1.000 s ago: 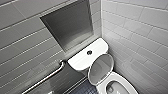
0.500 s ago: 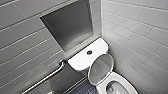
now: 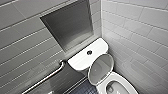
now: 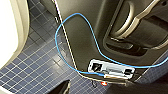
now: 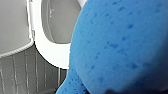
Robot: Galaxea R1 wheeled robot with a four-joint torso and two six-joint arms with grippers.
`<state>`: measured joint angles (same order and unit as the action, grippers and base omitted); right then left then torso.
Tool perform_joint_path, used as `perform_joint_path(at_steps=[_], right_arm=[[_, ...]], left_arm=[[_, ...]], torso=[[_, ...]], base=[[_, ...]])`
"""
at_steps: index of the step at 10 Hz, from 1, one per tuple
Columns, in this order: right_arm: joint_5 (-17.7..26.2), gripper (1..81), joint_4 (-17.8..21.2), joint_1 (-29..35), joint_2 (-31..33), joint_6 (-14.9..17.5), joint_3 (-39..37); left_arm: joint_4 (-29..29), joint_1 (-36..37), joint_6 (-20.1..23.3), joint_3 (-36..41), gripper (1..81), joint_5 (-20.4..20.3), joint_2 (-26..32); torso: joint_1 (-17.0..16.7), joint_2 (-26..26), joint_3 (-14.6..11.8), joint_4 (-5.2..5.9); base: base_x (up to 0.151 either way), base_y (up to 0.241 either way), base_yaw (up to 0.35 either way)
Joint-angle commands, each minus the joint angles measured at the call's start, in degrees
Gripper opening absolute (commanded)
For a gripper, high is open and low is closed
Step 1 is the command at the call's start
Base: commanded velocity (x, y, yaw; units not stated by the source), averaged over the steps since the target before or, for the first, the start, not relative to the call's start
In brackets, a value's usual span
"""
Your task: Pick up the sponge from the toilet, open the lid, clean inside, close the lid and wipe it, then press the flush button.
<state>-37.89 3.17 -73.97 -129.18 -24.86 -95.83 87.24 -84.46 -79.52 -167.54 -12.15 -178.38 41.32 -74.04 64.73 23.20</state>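
Sponge (image 5: 120, 47): bright blue and pitted, seen across the centre and right of the right wrist view, hung above the open bowl.
Right gripper: taken as closed around the sponge, which is carried clear of any surface.
Left gripper (image 4: 62, 87): a dark tip at the lower edge of the left wrist view; its grip cannot be told.
Toilet (image 3: 82, 60): set at lower centre of the head view, against the tiled walls.
Lid (image 3: 100, 68): raised, leaned back toward the tank.
Flush button (image 3: 89, 52): dark, set in the tank top.
Blue cable (image 4: 78, 14): looped over dark blue floor tiles (image 4: 32, 65).
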Motion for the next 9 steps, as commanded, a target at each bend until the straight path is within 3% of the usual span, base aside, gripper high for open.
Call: perform_joint_path(at_steps=[1, 4, 6, 9], right_arm=[[-5.4, 1.0, 0.9, -4.4, 4.4, 1.0, 5.0], [-5.4, 1.0, 0.9, -10.2, 1.8, 1.0, -0.9], [-1.4, 1.0, -1.1, -15.1, -1.4, 1.1, -7.4], [1.1, 1.0, -8.4, -22.0, -8.5, 1.0, -20.1]], left_arm=[[0.8, -1.6, 0.2, -0.7, 81.1, 2.8, 1.3], [-0.1, -1.1, 0.1, -0.7, 81.1, 3.1, 1.0], [-0.4, 0.3, -0.6, -0.7, 81.1, 3.1, 1.1], [0.0, 0.7, -0.5, -0.7, 81.1, 3.1, 0.0]], torso=[[0.0, 0.0, 0.0, 0.0], [0.0, 0.0, 0.0, 0.0], [0.0, 0.0, 0.0, 0.0], [0.0, 0.0, 0.0, 0.02]], base=[[0.0, 0.0, 0.0], [0.0, 0.0, 0.0], [0.0, 0.0, 0.0], [0.0, 0.0, 0.0]])
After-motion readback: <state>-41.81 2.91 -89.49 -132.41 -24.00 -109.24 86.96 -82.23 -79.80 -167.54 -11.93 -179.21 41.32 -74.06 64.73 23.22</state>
